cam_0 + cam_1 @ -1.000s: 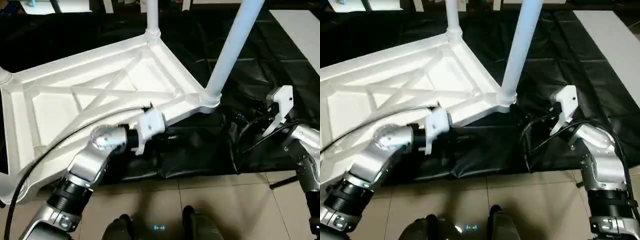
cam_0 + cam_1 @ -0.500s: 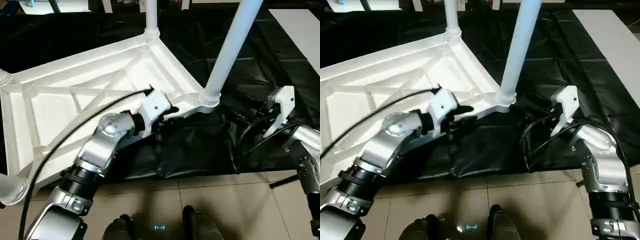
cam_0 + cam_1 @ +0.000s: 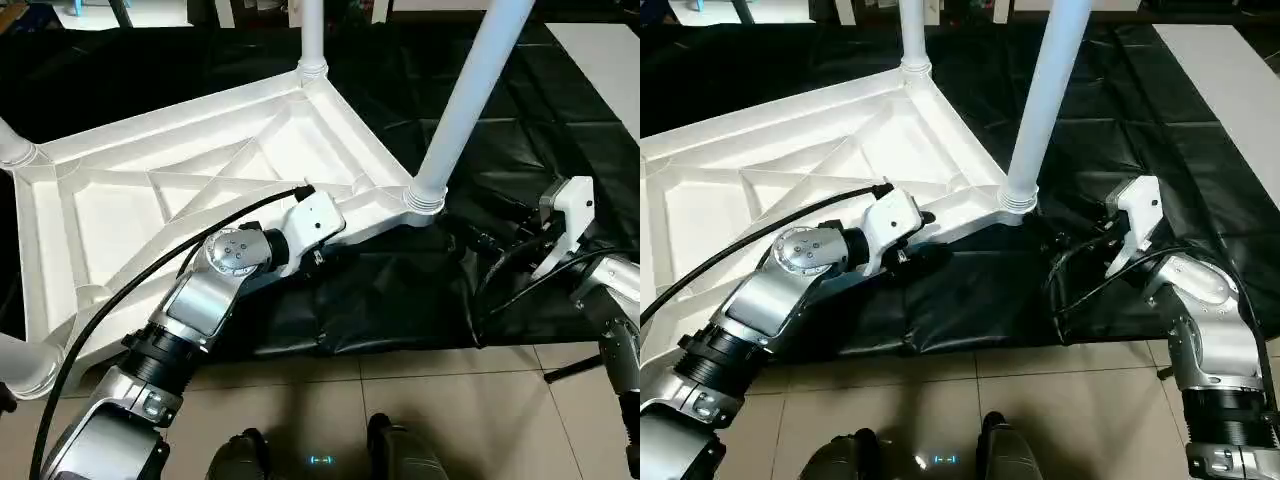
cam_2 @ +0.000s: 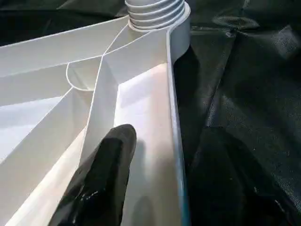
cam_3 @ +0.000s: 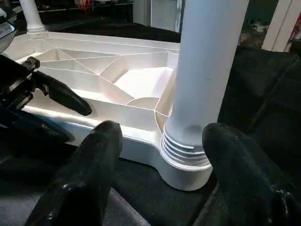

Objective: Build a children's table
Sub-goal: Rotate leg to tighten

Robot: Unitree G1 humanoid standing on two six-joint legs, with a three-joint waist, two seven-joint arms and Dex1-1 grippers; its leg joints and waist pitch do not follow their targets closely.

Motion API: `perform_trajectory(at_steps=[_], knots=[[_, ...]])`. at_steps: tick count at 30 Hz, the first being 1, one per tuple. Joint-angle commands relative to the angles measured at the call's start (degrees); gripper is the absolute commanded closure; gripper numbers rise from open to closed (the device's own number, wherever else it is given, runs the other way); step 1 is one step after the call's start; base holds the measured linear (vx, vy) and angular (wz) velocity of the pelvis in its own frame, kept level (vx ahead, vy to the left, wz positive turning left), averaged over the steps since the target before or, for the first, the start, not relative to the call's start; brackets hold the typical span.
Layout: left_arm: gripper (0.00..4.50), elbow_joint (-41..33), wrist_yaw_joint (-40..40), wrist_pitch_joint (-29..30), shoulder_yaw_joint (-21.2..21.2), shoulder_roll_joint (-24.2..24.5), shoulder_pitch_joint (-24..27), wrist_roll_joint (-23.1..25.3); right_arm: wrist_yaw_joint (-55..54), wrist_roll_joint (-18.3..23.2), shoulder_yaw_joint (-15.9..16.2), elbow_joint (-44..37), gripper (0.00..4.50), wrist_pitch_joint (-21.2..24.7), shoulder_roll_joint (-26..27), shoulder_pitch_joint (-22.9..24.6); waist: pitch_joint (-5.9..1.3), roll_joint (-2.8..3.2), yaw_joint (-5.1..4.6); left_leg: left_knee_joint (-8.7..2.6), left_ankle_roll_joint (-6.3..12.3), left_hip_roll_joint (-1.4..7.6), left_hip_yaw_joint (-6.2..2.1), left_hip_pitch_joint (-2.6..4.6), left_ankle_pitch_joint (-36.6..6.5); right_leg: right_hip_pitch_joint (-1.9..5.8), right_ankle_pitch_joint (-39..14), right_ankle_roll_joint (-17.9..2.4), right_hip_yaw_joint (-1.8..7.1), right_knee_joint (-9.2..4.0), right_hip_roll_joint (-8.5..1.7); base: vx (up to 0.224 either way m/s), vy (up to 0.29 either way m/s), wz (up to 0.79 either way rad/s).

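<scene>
The children's table lies upside down on the black cloth, its ribbed white tabletop (image 3: 150,200) facing up. White legs stand in the far corner socket (image 3: 311,30) and the near right socket (image 3: 468,95); two more leg ends show at the left (image 3: 14,150). My left gripper (image 3: 930,237) is open at the near rim (image 4: 175,141), one finger (image 4: 101,174) inside the tabletop and the other outside, below the rim. My right gripper (image 5: 160,136) is open just short of the near right socket (image 5: 186,160), one finger (image 5: 82,174) to each side, holding nothing.
The black-draped work table (image 3: 560,130) ends at a folded cloth edge (image 3: 380,335) near me, with tiled floor (image 3: 450,420) below. A white surface (image 3: 610,50) lies at the far right. Black cables (image 3: 500,270) loop beside my right wrist.
My left gripper has let go of the near rim: its fingers have spread apart and its wrist has turned and risen a little. The right arm has stayed put.
</scene>
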Motion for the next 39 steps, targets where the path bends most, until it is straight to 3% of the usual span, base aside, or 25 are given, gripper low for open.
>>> perform_trajectory(at_steps=[1,4,6,10,11,15,17,22,23,31,38,39], knots=[[2.12,1.9,-1.1,1.1,-1.0,0.3,0.3,1.0,0.3,-0.2,-0.6,-0.9,1.38,0.1,-1.1,0.3,-5.15,-0.51,0.09,-2.91,8.05,-0.11,0.36,0.74,-9.5,4.37,-10.9,-15.5,0.53,-2.81,-0.51,0.0,0.0,0.0],[2.12,2.4,-2.3,2.1,-1.7,0.5,0.0,1.1,0.4,-0.3,-0.6,-0.7,1.38,0.1,-1.3,0.1,-5.12,-0.59,0.11,-2.98,7.65,-0.16,0.33,0.73,-10.0,4.34,-12.2,-14.9,0.55,-2.93,-0.56,0.0,0.0,0.0],[2.41,2.6,-3.2,3.5,-2.4,0.7,-0.4,1.2,0.5,-0.3,-0.7,-0.6,1.38,0.1,-1.6,-0.1,-5.12,-0.55,0.12,-3.0,7.44,-0.16,0.31,0.77,-10.0,4.28,-12.4,-14.8,0.57,-2.94,-0.57,0.0,0.0,0.0],[2.55,2.7,-4.3,5.4,-2.8,0.6,-1.3,1.0,0.6,-0.4,-0.9,-0.4,1.38,0.2,-1.9,-0.4,-5.09,-0.33,0.13,-2.97,7.54,-0.19,0.29,0.7,-9.7,4.29,-11.9,-14.9,0.57,-2.9,-0.56,0.0,0.0,0.0],[2.81,2.6,-5.1,6.1,-2.9,0.6,-1.7,0.9,0.6,-0.5,-0.9,-0.4,1.38,0.1,-2.0,-0.5,-5.12,-0.46,0.11,-2.96,7.63,-0.24,0.32,0.65,-9.5,4.36,-11.7,-15.0,0.57,-2.9,-0.52,0.0,0.0,0.0],[2.97,2.4,-6.2,6.7,-3.2,0.9,-1.9,1.1,0.5,-0.5,-0.9,-0.4,1.38,0.0,-2.2,-0.6,-5.04,-0.36,0.11,-3.03,7.62,-0.24,0.3,0.65,-10.0,4.34,-12.4,-15.0,0.52,-3.04,-0.54,0.0,0.0,0.0],[3.35,2.2,-6.6,7.0,-3.4,1.1,-1.9,1.2,0.5,-0.5,-1.0,-0.3,1.38,0.0,-2.3,-0.8,-5.01,-0.36,0.1,-3.05,7.49,-0.22,0.29,0.66,-10.3,4.32,-12.7,-14.9,0.51,-3.06,-0.55,0.0,0.0,0.0],[3.45,1.0,-8.7,7.8,-4.4,2.7,-1.2,1.6,0.7,-0.1,-1.6,0.3,1.38,0.1,-2.8,-1.9,-4.96,-0.38,-0.04,-3.12,7.42,-0.22,0.24,0.63,-10.2,4.33,-12.9,-14.8,0.52,-3.06,-0.61,0.0,0.0,0.0],[3.76,0.8,-9.2,7.9,-4.6,3.0,-0.9,1.9,0.8,0.0,-1.8,0.6,1.38,0.0,-3.0,-2.2,-4.98,-0.51,-0.06,-3.09,7.53,-0.18,0.24,0.65,-9.7,4.35,-12.2,-15.0,0.53,-2.9,-0.55,0.0,0.0,0.0],[4.33,-0.1,-9.6,7.6,-4.3,3.6,-0.1,1.5,0.4,0.5,-3.1,1.9,1.38,-0.5,-3.2,-2.8,-4.86,-0.51,-0.1,-3.07,8.06,-0.19,0.37,0.62,-9.1,4.34,-11.3,-15.5,0.54,-2.93,-0.53,0.0,0.0,0.0],[4.5,-2.8,-11.7,4.5,-3.7,5.2,2.9,0.1,4.4,4.1,-2.6,1.3,1.38,0.8,-1.6,-2.3,-4.36,-0.63,-0.17,-3.5,7.25,0.0,0.29,0.77,-12.4,3.84,-17.2,-13.5,0.51,-3.61,-0.65,0.0,0.0,0.0],[4.5,-3.3,-12.0,4.0,-3.7,5.5,3.3,0.0,4.5,4.2,-2.6,1.6,1.22,0.6,-1.4,-2.6,-4.44,-0.61,-0.16,-3.49,7.15,0.01,0.26,0.76,-12.3,3.88,-17.1,-13.4,0.52,-3.52,-0.68,0.0,0.0,0.0]])
